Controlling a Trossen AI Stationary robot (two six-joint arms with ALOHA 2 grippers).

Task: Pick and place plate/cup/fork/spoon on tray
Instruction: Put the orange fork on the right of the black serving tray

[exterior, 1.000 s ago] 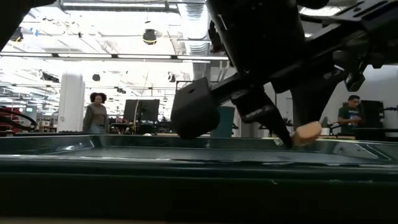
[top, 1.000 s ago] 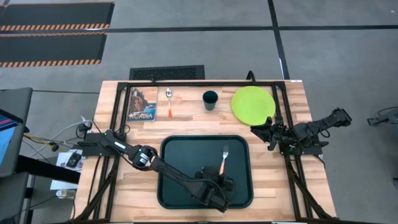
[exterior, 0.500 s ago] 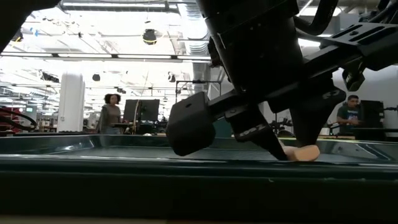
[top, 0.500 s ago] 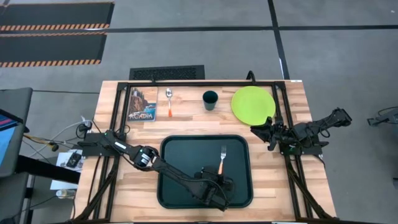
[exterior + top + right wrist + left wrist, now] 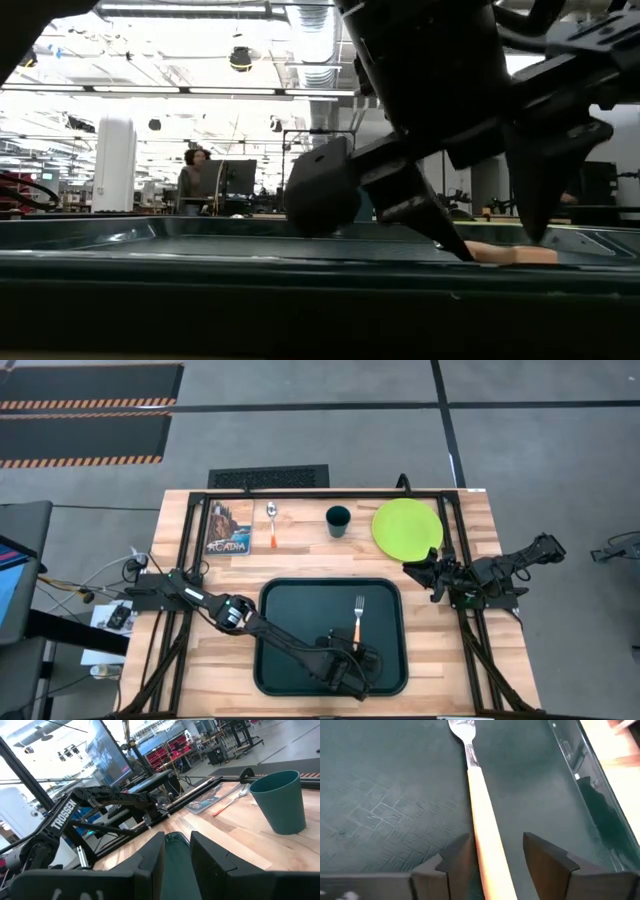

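The fork (image 5: 358,618) lies flat in the tray (image 5: 283,630). The left end effector (image 5: 492,862) sits low over its orange handle, fingers open, one on each side. The right end effector (image 5: 428,573) waits at the table's right edge, fingers a little apart. The spoon (image 5: 271,524), cup (image 5: 338,520) and plate (image 5: 407,526) sit on the table behind the tray.

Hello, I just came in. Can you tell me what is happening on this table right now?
The robot is loading tableware onto the dark green tray. The left claw is low over the tray, its fingers open on either side of the fork's orange handle, and the fork lies flat on the tray floor. The right claw waits at the table's right side, near the lime-green plate. The plate, the cup and the spoon sit on the wood beyond the tray, not yet moved.
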